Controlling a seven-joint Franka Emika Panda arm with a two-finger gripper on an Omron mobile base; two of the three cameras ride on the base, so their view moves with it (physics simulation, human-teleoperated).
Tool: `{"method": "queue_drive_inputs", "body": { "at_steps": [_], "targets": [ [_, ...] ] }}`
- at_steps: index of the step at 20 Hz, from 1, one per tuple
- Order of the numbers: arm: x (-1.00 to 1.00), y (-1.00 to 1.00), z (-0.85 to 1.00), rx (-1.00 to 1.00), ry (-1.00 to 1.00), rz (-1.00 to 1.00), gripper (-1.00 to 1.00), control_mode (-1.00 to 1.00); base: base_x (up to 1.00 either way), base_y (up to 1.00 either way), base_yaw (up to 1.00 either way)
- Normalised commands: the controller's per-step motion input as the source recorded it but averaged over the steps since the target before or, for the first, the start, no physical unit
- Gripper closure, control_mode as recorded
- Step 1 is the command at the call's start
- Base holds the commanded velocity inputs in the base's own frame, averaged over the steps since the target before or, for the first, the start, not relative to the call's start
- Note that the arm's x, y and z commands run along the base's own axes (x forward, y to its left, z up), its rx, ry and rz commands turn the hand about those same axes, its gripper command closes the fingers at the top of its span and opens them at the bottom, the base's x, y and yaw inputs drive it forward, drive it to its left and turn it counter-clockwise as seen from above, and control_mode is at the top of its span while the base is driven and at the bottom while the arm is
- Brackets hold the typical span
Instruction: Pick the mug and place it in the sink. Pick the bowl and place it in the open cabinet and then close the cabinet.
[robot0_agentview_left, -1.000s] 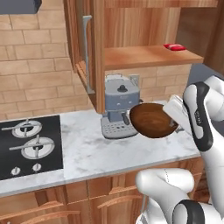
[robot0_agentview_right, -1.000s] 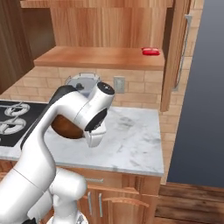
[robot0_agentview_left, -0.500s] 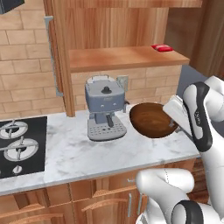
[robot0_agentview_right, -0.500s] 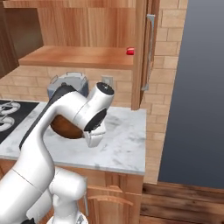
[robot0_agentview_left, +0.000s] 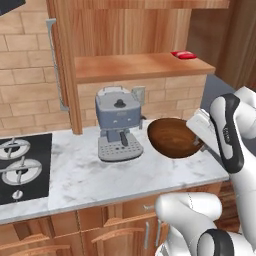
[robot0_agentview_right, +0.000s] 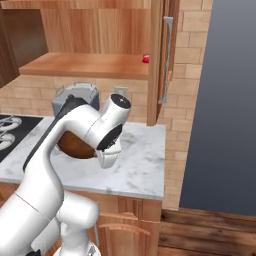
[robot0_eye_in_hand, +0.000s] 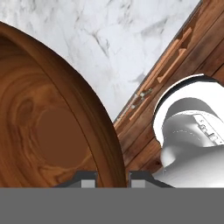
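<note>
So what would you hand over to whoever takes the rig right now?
Pincer: shut on the rim of the bowl, which it holds tilted in the air above the marble counter, beside the coffee machine.
Cabinet: open, its door swung out; a small red item lies on the shelf.
Done: bowl picked up.
Left: lift the bowl onto the cabinet shelf, release it, close the door.
Mug and sink are out of frame; that step can't be judged from here.
</note>
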Motion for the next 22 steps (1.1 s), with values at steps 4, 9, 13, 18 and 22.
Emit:
{"method": "queue_drive_inputs", "body": {
  "at_steps": [4,9,13,18,22],
  "targets": [
    [0.00,0.00,0.00,0.00,0.00,0.00,1.00,1.00,0.39,0.00,0.00],
    [0.00,0.00,0.00,0.00,0.00,0.00,1.00,1.00,0.41,0.00,0.00],
    [0.00,0.00,0.00,0.00,0.00,0.00,1.00,1.00,0.33,0.00,0.00],
    [0.00,0.00,0.00,0.00,0.00,0.00,1.00,1.00,0.04,0.00,0.00],
    [0.00,0.00,0.00,0.00,0.00,0.00,1.00,-1.00,0.00,0.00,0.00]
  ]
}}
